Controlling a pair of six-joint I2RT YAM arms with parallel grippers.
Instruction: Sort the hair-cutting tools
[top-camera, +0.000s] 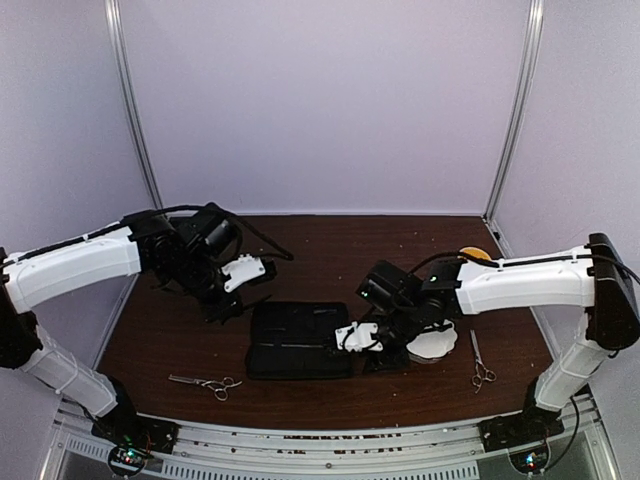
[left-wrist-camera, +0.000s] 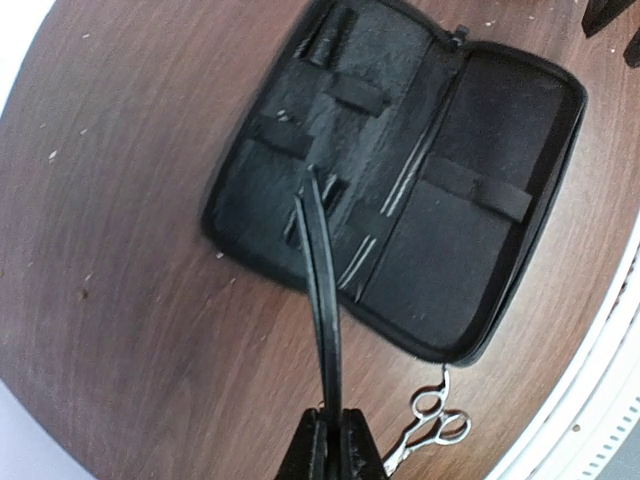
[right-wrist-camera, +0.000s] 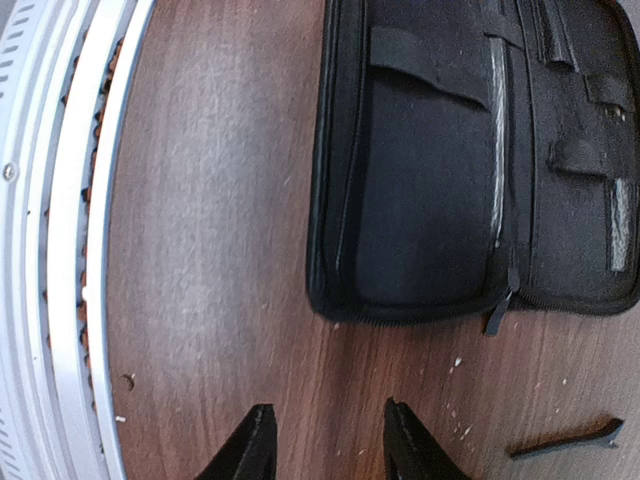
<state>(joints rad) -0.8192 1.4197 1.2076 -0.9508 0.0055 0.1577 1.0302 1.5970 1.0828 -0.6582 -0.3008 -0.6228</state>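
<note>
My left gripper is shut on a thin black clip, which sticks out from the jaws over the near edge of the open black zip case. In the top view this gripper hovers just left of the case. One silver scissors lies at the front left, also seen as scissors in the left wrist view. A second scissors lies at the right. My right gripper is open over bare wood by the case's corner. Another black clip lies on the table nearby.
A white scalloped bowl sits right of the case, under the right arm. A yellow object rests at the back right. The table's metal front rail runs close to the right gripper.
</note>
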